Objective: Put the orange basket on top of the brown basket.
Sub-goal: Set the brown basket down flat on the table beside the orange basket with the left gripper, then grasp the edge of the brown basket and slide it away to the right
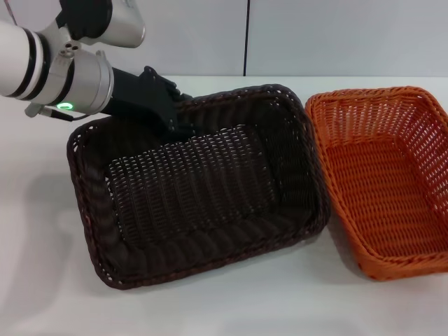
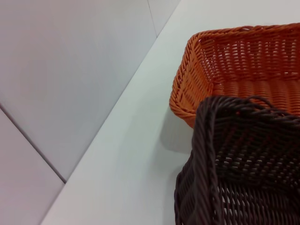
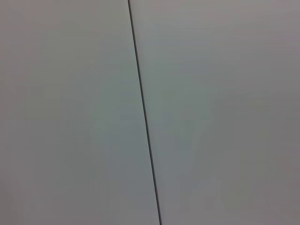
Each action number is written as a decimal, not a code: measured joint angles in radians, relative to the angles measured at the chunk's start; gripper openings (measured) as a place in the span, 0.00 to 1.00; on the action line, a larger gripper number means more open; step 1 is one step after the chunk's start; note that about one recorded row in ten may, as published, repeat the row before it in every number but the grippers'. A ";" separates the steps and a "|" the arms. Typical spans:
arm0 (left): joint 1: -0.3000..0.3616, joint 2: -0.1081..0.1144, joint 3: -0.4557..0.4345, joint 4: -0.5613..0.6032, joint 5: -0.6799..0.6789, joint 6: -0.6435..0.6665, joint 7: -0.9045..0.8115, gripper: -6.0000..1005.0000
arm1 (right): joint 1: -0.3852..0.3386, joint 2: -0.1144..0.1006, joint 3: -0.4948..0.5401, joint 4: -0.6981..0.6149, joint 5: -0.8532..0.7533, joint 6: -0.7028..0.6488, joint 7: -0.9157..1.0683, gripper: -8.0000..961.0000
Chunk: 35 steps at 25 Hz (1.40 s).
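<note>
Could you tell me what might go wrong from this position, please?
The left pincer is at the far rim of the dark brown woven rectangular basket, not the bright orange woven rectangular basket; it may move the wrong one. The two rims nearly touch, so shifting one could shove the other.

Lab-like test bench: bare white table [image 1: 210, 308], plain panelled wall [image 1: 315, 35].

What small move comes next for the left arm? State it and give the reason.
Probably let go and draw back. The left hand sits at the far rim of the brown basket, apparently gripping it, though the fingers are hard to read. The orange basket stands beside it on the table, not stacked, so the left hand is at the wrong basket. The right hand is out of sight.
</note>
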 joint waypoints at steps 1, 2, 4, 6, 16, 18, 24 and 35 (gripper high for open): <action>0.000 0.000 0.005 -0.004 0.002 0.006 0.001 0.32 | 0.003 -0.001 0.002 0.002 0.000 -0.002 0.000 0.87; 0.000 0.000 0.009 -0.013 0.006 0.013 0.001 0.35 | 0.005 -0.001 0.004 0.003 0.000 -0.002 0.000 0.87; 0.000 -0.001 0.011 -0.019 0.008 0.017 0.001 0.43 | 0.008 -0.001 0.007 0.006 0.000 -0.002 0.000 0.87; 0.005 -0.002 0.017 -0.053 0.008 0.046 0.000 0.52 | 0.010 -0.001 0.008 0.007 -0.001 -0.003 0.000 0.87; 0.464 0.000 0.539 -0.383 -0.064 1.049 -0.029 0.82 | 0.024 -0.006 0.012 -0.069 0.000 -0.023 0.000 0.87; 0.539 -0.002 0.722 -0.316 0.005 1.372 -0.025 0.82 | 0.035 -0.021 0.012 -0.126 -0.018 -0.078 0.000 0.87; 0.649 -0.009 1.010 -0.051 0.063 2.220 -0.168 0.82 | 0.090 -0.110 0.019 -0.343 -0.089 -0.434 0.000 0.87; 0.687 -0.010 1.016 0.333 -0.042 2.460 -0.678 0.82 | 0.071 -0.169 0.271 -0.926 -0.375 -1.396 -0.010 0.87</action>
